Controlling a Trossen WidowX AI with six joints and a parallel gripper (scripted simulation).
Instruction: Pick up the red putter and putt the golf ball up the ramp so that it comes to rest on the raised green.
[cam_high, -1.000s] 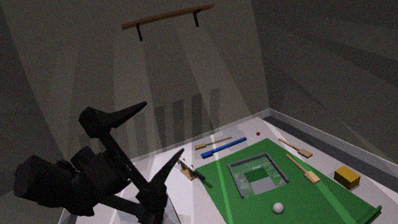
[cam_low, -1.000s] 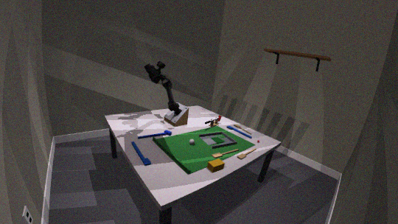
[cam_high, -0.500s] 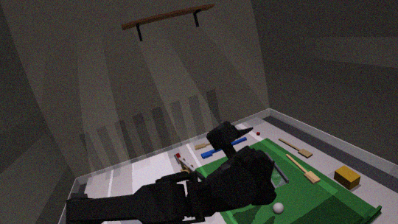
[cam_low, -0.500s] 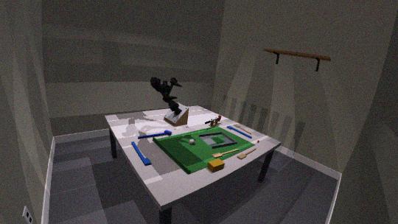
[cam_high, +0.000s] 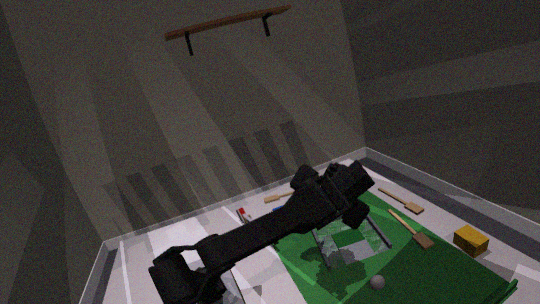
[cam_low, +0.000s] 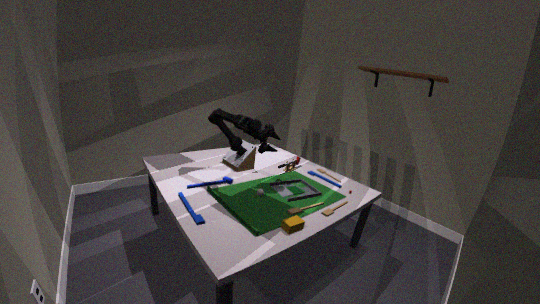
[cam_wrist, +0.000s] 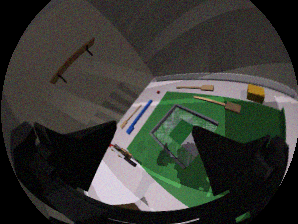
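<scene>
We see the gripper (cam_low: 267, 140) with its jaws spread wide and nothing between them, raised above the table (cam_low: 235, 245) near the centre of the exterior view. In the wrist view its 2 dark fingers frame the green mat (cam_wrist: 249, 125) and the raised green (cam_wrist: 176, 129) with its dark border. The red putter (cam_low: 291, 163) lies on the table just beyond the mat's far edge, right of the arm's base, apart from the gripper. The golf ball (cam_high: 377, 281) rests on the mat in the lower right of the top view. Farther right lie 2 wooden putters (cam_high: 411, 229) and a yellow block (cam_high: 470, 240). 2 blue putters (cam_low: 191, 207) lie left of the mat.
</scene>
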